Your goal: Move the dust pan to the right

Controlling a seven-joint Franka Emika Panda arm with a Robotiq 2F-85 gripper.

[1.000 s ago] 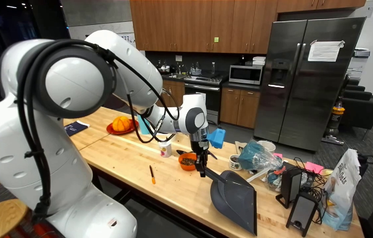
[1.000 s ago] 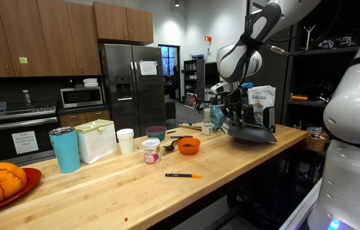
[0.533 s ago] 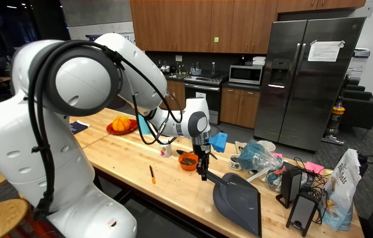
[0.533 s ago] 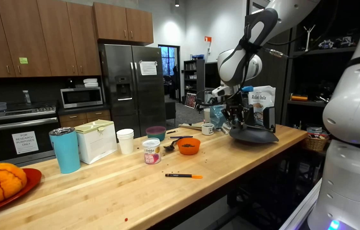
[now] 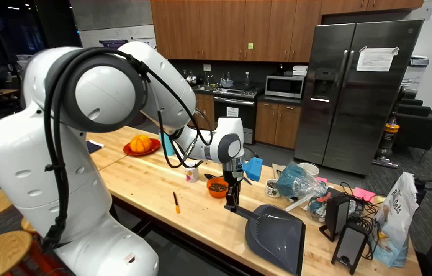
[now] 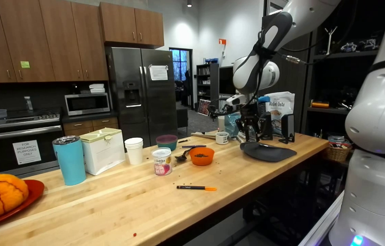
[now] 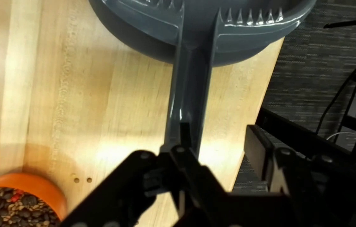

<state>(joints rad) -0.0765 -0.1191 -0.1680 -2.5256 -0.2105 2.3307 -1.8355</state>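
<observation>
Looks like the letting-go step, judging by the gap in the jaws. Find the dustpan (image 5: 275,237) lying on the right part of the table (image 5: 143,180), close to the near edge and left of the speakers (image 5: 350,246), pointing its handle (image 7: 188,97) left. Find the gripper (image 7: 219,142) parted by a moderate gap and apparently holding nothing: in the wrist view, has one finger (image 7: 185,135) over the handle and the second off toward the near edge. Cannot tell about contact.

Best to spread the jaws fully, then rise straight up, so as not to hook the handle and drag or tip the dustpan. Swing leftward only after clearing it, and steer around the orange bowl (image 6: 202,161), just to the left.

Note in that bowl a mix of dark and tan bits, plus a red scrap; farther right, in the white mug (image 5: 272,191), something dark, too small to name. Cannot see inside the lidded can (image 6: 162,162) or the lidded blue tumbler (image 6: 69,162) on the left.
</observation>
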